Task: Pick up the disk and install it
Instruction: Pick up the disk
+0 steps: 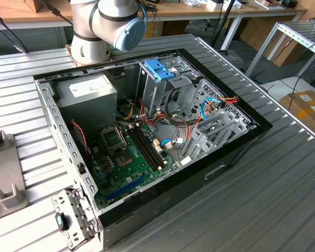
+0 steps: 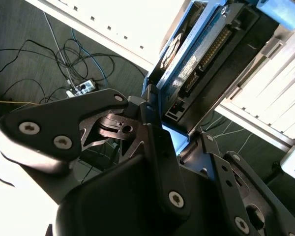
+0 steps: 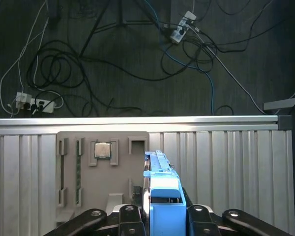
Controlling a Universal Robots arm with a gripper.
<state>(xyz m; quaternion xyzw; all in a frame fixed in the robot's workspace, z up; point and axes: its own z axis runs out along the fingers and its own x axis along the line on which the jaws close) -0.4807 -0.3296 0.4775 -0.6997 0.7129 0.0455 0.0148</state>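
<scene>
The jaws pinch one blue-railed disk (image 3: pixel 163 196), held over the ribbed surface (image 3: pixel 236 172) beside a grey fixture (image 3: pixel 103 182) carrying one chip (image 3: pixel 102 150). Bare slats flank its other side. The surface's edge runs just beyond, with cabled floor (image 3: pixel 113 64) past it. The exterior view shows one open case (image 1: pixel 173 191).

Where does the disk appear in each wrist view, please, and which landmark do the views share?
First wrist view: the disk stands edge-on in the gripper, in front of the slatted table.
Second wrist view: the disk slants away from the gripper toward the table.
Shared landmark: the table's slats, also in the exterior view.
</scene>
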